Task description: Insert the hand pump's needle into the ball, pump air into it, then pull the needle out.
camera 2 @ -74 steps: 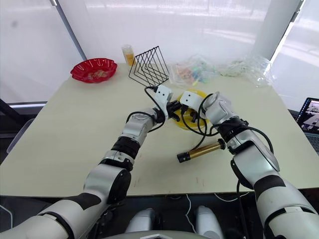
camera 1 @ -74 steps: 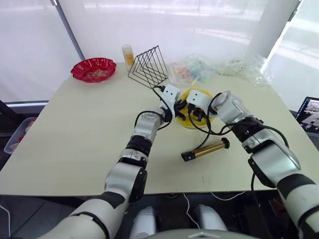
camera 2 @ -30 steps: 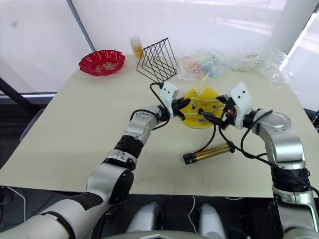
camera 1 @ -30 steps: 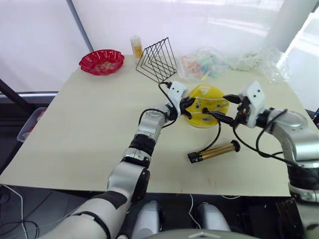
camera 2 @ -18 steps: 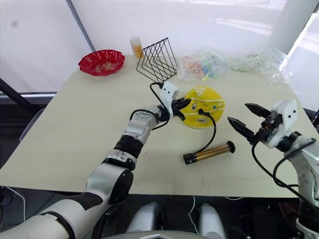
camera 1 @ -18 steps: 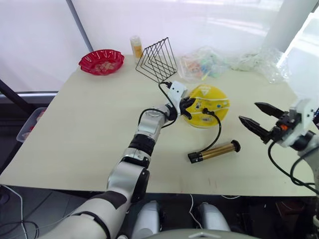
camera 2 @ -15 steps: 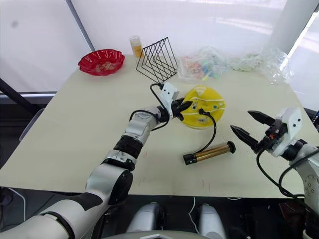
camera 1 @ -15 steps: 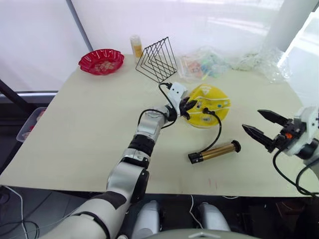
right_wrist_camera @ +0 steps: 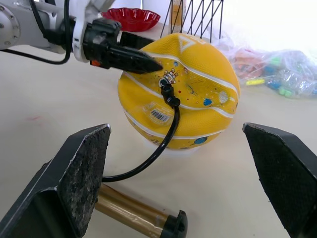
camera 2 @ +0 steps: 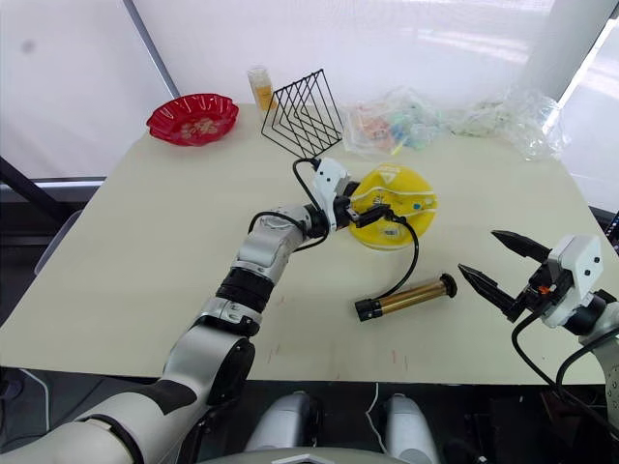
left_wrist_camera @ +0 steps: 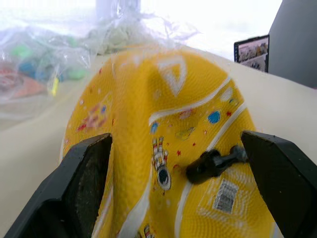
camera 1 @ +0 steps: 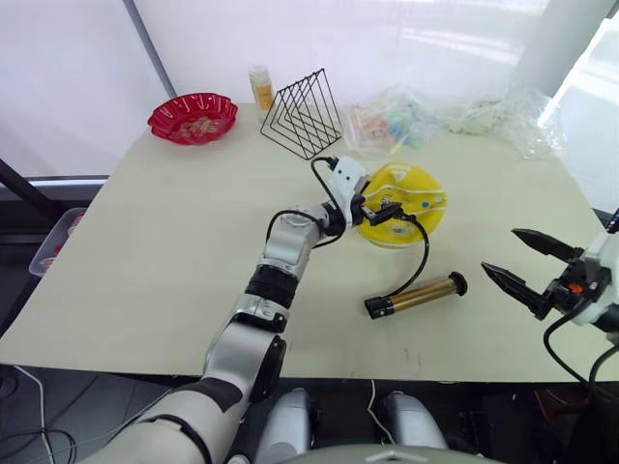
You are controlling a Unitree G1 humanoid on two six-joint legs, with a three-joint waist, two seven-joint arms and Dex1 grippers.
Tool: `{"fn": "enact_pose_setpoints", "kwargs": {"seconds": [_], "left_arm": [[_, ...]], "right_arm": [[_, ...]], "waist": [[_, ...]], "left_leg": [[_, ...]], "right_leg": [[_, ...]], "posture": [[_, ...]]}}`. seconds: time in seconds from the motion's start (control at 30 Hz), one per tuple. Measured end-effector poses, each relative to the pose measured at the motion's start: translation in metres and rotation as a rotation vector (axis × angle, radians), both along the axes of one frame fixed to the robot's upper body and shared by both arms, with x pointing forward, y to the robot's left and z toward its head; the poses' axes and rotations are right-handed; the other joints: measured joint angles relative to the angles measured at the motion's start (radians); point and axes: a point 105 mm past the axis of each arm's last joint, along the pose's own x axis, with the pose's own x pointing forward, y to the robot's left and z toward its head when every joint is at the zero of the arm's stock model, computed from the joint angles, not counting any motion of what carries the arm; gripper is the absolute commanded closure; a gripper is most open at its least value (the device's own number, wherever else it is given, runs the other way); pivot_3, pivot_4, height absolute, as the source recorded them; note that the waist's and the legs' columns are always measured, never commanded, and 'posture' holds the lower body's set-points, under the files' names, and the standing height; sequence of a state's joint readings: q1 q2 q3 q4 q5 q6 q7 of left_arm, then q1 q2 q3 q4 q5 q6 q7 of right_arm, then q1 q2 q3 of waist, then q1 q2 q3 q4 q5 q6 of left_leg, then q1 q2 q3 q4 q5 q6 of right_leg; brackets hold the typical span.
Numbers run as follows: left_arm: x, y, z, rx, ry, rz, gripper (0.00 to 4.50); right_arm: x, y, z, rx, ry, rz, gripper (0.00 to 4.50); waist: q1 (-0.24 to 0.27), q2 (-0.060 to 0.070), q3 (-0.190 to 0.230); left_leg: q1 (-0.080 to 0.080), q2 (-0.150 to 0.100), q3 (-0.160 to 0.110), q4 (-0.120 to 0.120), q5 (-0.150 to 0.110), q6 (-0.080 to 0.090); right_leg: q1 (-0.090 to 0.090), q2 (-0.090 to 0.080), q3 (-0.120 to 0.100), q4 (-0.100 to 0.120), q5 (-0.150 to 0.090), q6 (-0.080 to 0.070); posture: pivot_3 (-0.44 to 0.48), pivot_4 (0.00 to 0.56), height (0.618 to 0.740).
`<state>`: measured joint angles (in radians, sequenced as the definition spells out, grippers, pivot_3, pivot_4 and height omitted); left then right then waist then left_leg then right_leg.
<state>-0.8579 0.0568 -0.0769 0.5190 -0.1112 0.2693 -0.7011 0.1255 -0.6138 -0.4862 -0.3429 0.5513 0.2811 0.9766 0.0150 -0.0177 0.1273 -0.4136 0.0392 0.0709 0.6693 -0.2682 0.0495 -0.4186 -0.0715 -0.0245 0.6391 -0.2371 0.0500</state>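
A pale tabletop [camera 1: 164,242] before white curtains carries a red bowl [camera 1: 191,116], a wire rack [camera 1: 302,124] and plastic bags [camera 1: 455,116] along its far edge. From the head camera, the left end effector [camera 1: 372,209] rests against the saggy yellow ball [camera 1: 411,198], fingers spread, not gripping; the hand pump [camera 1: 416,294] lies on its side just in front, long axis running crosswise toward the right end effector [camera 1: 527,259], which hangs open and well apart. In the left wrist view, the needle [left_wrist_camera: 210,163] fitting sits in the ball between the open fingers. In the right wrist view, ball and pump lie straight ahead; the right arm looks better placed to take the pump.
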Motion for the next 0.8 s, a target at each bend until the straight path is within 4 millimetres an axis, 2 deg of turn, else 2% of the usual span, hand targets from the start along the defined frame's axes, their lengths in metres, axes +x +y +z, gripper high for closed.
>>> {"fn": "enact_pose_setpoints", "kwargs": {"seconds": [0.1,0.2,0.3,0.4,0.57,0.7,0.8], "left_arm": [[-0.004,0.006,0.022,-0.020,-0.059,-0.005,0.05],[-0.011,0.017,0.028,-0.027,-0.078,-0.010,0.05],[-0.017,0.032,0.023,-0.015,-0.072,-0.008,0.05],[-0.030,0.066,0.015,0.035,-0.068,-0.004,0.05],[-0.046,0.095,0.008,0.056,-0.051,-0.021,0.05],[-0.062,0.121,-0.010,0.050,0.003,-0.030,0.05],[-0.076,0.134,-0.022,0.090,0.019,-0.048,0.05]], "right_arm": [[0.000,0.000,0.001,-0.005,-0.024,0.009,0.00],[0.000,0.003,0.001,-0.006,-0.046,0.032,0.00],[-0.001,0.004,0.000,0.004,-0.059,0.045,0.00],[-0.004,0.008,-0.003,0.017,-0.065,0.071,0.00],[-0.008,0.007,-0.010,0.018,-0.056,0.083,0.00],[-0.014,0.002,-0.022,0.024,-0.028,0.082,0.00],[-0.018,0.001,-0.026,0.023,-0.019,0.082,0.00]], "waist": [[0.000,0.000,0.000],[-0.002,0.000,0.000],[-0.002,0.001,0.001],[-0.005,0.001,0.001],[-0.001,0.001,0.002],[-0.002,0.001,0.002],[-0.002,0.001,0.002]], "left_leg": [[0.001,-0.002,0.000,0.000,-0.001,0.001],[0.003,-0.003,0.000,0.000,-0.002,0.000],[0.005,-0.003,0.000,0.000,-0.003,-0.001],[0.011,-0.003,0.001,-0.001,-0.005,-0.002],[0.014,-0.003,0.004,0.000,-0.005,-0.002],[0.015,-0.003,0.006,0.001,-0.006,-0.001],[0.016,-0.003,0.007,0.001,-0.008,0.002]], "right_leg": [[0.000,0.000,0.005,-0.001,-0.001,0.001],[0.000,0.000,0.010,0.000,-0.001,0.003],[0.000,0.001,0.013,0.000,0.000,0.003],[0.001,0.002,0.019,0.002,0.000,0.003],[0.003,0.002,0.023,0.003,0.001,0.005],[0.003,0.002,0.026,0.002,0.002,0.007],[0.003,0.002,0.027,0.003,0.002,0.007]], "posture": [[0.000,0.150,0.737],[0.000,0.150,0.737],[0.000,0.150,0.737],[0.000,0.150,0.737],[0.000,0.150,0.737],[0.000,0.150,0.737],[0.000,0.150,0.737]]}}
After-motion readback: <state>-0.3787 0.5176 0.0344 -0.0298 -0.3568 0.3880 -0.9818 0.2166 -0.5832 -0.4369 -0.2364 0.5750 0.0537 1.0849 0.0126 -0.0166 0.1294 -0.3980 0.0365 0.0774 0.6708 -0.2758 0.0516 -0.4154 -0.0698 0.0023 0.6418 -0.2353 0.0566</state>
